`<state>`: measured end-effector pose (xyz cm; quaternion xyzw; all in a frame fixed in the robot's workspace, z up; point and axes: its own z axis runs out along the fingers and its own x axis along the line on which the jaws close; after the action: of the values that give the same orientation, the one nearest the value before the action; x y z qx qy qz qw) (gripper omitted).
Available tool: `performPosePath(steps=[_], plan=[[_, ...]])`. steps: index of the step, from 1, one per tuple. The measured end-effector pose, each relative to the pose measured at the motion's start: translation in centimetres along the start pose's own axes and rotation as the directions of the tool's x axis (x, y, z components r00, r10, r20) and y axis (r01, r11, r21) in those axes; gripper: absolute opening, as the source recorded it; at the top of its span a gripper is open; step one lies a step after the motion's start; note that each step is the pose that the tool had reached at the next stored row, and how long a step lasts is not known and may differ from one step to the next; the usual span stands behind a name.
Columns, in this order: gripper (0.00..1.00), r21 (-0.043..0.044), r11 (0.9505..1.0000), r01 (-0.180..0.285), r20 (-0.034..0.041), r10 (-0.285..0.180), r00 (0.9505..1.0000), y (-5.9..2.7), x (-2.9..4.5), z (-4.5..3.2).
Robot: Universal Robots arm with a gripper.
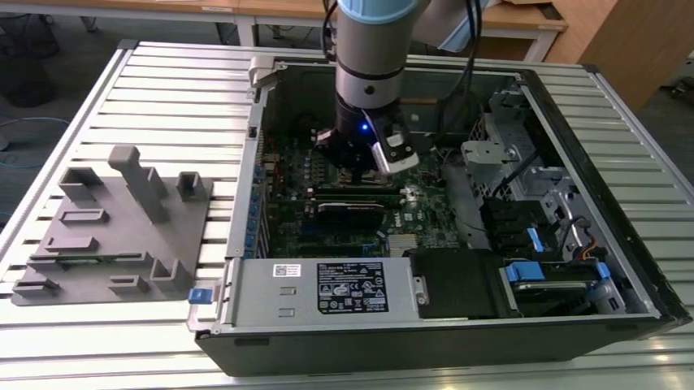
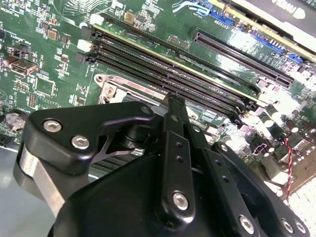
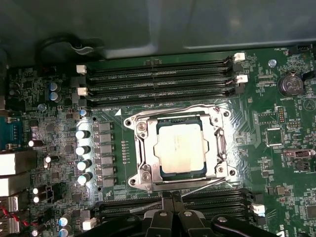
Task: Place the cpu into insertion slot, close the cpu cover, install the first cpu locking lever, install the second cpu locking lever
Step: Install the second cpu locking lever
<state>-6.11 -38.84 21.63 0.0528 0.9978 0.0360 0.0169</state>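
Cpu (image 3: 180, 148) seated in insertion slot (image 3: 148, 148) | cpu cover (image 3: 217, 140) closed over it | end effector (image 3: 171, 203) fingers pressed together, nothing held, just beside the cover

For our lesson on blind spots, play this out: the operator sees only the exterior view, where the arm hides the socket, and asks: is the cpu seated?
Observer: Yes. In the first wrist view the cpu lies flat, silvery top up.
Operator: And the cover?
Observer: The cpu cover is down, framing the chip.
Operator: Where is the gripper?
Observer: The gripper is at the cover's edge, over the memory slots on that side.
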Motion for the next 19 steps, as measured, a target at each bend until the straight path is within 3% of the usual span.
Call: performPosePath(steps=[12, 19], plan=[[0.11, 0.0000, 1.0000, 0.000, 0.0000, 0.000, 1.0000, -0.13, 0.57, 0.98], [0.11, -0.0003, 1.0000, 0.000, 0.0000, 0.000, 1.0000, -0.16, 0.78, 1.09]])
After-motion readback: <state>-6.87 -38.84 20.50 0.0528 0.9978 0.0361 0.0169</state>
